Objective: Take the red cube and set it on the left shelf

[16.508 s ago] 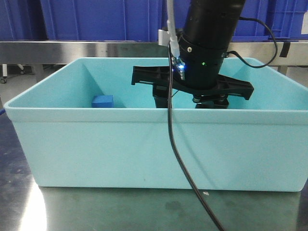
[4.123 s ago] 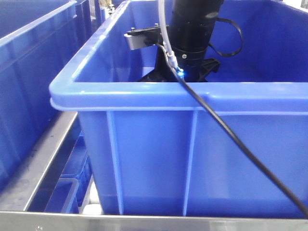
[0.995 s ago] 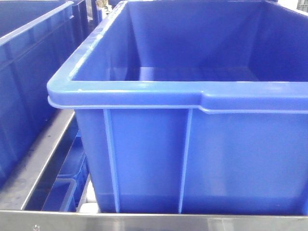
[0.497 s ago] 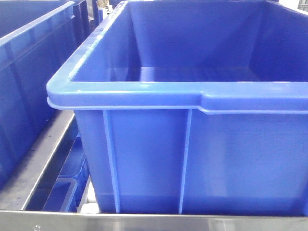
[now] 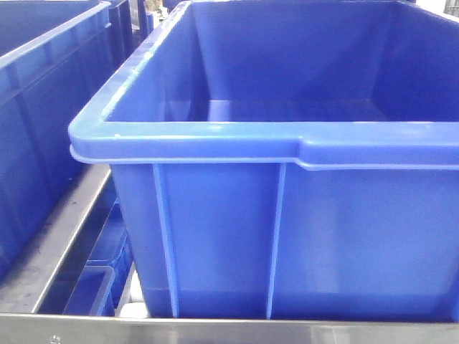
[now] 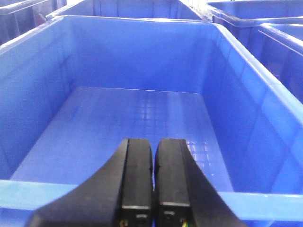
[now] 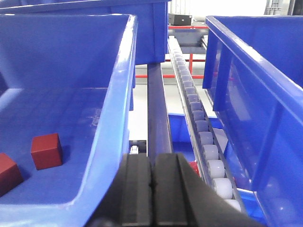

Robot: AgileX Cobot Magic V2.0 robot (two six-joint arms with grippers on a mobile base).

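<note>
Rows of large blue plastic bins sit on metal shelving with a silver steel rail point(image 5: 50, 247) running along the left of the front view and a line of pale grey conveyor rollers point(image 7: 201, 125) visible between bins in the right wrist view. In the front view one deep blue plastic crate point(image 5: 287, 236) with a thick rounded rim fills most of the frame, and neither arm shows there. The left gripper point(image 6: 153, 177), with black fingers pressed close together and nothing between them, hangs just above the near rim of a blue bin point(image 6: 255, 94) whose gridded floor is bare as far as it shows. The right gripper point(image 7: 152, 182), also black, has its fingers clenched flat against each other with nothing held, poised over the gap between two bins. In the bin to its left point(image 7: 116, 104) lies a small red cube point(image 7: 46, 151) on the floor, near the side wall, with a second dark red block point(image 7: 8, 172) just beside it at the frame's edge.
</note>
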